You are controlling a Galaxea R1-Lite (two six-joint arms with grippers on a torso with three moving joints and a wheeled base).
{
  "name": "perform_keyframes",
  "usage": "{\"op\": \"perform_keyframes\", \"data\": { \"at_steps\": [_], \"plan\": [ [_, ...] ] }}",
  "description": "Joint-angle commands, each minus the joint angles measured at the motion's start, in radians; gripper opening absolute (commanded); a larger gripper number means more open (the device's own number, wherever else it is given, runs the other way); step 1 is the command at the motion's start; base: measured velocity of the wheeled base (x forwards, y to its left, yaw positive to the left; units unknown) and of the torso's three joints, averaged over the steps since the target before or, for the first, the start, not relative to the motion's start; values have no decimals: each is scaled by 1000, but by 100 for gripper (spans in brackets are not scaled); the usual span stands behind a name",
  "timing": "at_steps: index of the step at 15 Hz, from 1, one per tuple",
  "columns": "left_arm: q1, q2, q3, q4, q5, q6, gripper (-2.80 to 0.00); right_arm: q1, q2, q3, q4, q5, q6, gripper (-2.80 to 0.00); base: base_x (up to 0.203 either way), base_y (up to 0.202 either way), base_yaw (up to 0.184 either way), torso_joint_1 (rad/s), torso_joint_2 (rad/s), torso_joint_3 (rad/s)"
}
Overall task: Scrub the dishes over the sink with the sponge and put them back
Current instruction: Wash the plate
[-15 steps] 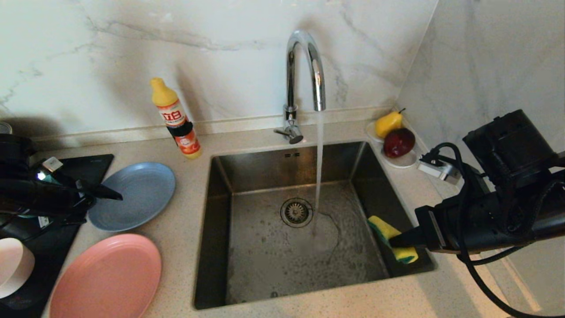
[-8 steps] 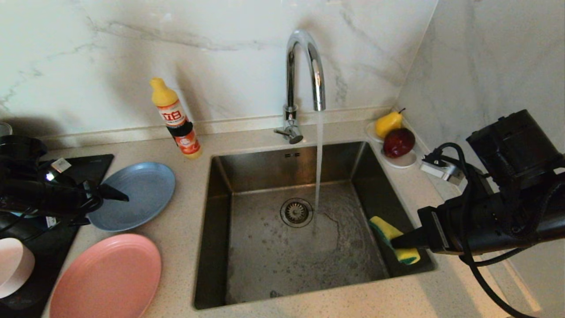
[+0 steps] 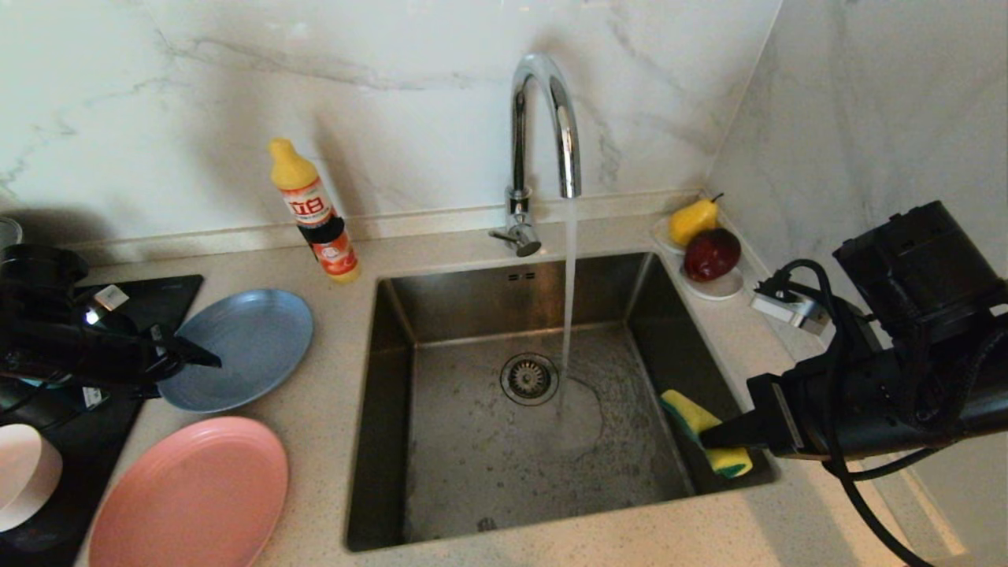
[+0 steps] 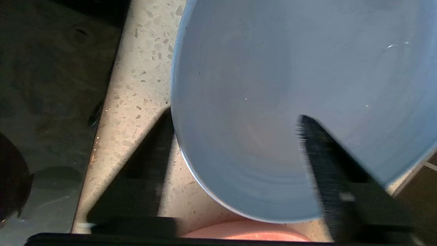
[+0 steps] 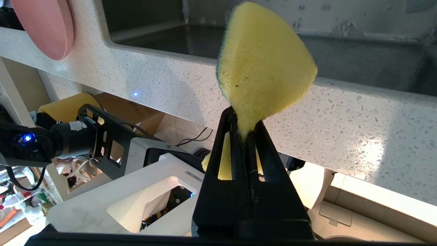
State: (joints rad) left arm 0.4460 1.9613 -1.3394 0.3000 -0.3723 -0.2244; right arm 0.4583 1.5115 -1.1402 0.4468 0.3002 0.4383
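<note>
Dishes lie left of the sink (image 3: 441, 315): the left tool (image 4: 235, 136), fingers apart, straddles the grey-blue plate's (image 3: 252, 339) rim, shown from its wrist and from the head. Water runs into the sink. The right tool (image 5: 244, 133) pinches the sponge (image 3: 705, 429) above its right edge.

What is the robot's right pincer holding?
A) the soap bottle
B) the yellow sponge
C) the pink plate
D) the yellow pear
B: the right pincer is pinched shut on the yellow sponge, holding it at the right side of the sink, while the pear sits in its little dish by the wall.
</note>
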Motion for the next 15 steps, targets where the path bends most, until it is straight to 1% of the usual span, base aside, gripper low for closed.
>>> {"op": "perform_keyframes", "data": {
  "at_steps": [1, 3, 6, 7, 11, 12, 14, 15],
  "plan": [
    [0, 19, -4, 1, 1, -1, -280, 0, 2, 6, 3, 3, 2, -280, 0, 0, 0, 0, 0, 0],
    [0, 21, -4, 1, 2, 0, -280, 0, 1, 27, -1, 4, 2, -280, 0, 0, 0, 0, 0, 0],
    [0, 31, -11, -21, 53, 5, -280, -3, -3, 61, -66, 4, 2, -280, 0, 0, 0, 0, 0, 0],
    [0, 29, -15, -27, 53, -1, -280, -9, -2, 69, -87, 5, 2, -280, 0, 0, 0, 0, 0, 0],
    [2, 6, -47, -11, 52, -7, -280, -7, 3, 59, -91, 5, 2, -280, 0, 0, 0, 0, 0, 0],
    [2, -12, -50, -12, 51, -19, -280, -7, 0, 60, -91, 5, 2, -280, 0, 0, 0, 0, 0, 0],
    [3, -55, -63, -18, 52, -64, -280, -7, -2, 68, -91, 5, 2, -280, 0, 0, 0, 0, 0, 0],
    [4, -83, -87, -15, 51, -78, -280, -7, -2, 66, -91, 5, 2, -280, 0, 0, 0, 0, 0, 0]
  ]
}}
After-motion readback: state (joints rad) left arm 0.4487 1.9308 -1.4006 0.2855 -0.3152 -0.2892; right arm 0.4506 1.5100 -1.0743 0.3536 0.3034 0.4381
